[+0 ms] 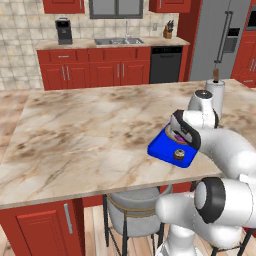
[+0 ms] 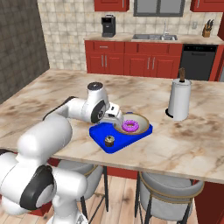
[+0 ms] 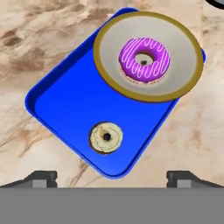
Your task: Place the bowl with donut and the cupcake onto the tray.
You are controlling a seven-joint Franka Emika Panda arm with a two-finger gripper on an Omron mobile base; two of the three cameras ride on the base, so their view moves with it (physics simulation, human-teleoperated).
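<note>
The blue tray (image 3: pixel 65 105) lies on the marble island near its front edge. The tan-grey bowl (image 3: pixel 183 61) sits on one end of the tray, its rim reaching over the tray's edge, and holds the purple-frosted donut (image 3: pixel 144 60). The small cupcake (image 3: pixel 106 137) stands on the tray's other end. My gripper (image 3: pixel 112 179) hovers open above the tray with nothing between its fingers. From the right base, the gripper (image 2: pixel 117 121) is just left of the bowl (image 2: pixel 131 124), with the cupcake (image 2: pixel 109 141) in front. From the left base, the hand (image 1: pixel 177 131) covers most of the bowl over the tray (image 1: pixel 162 150).
A white paper towel roll (image 2: pixel 179 100) stands upright on the island to the right of the tray. Grey stools (image 2: pixel 168 186) sit under the counter's front edge. The far wall has red cabinets and a sink (image 1: pixel 119 41).
</note>
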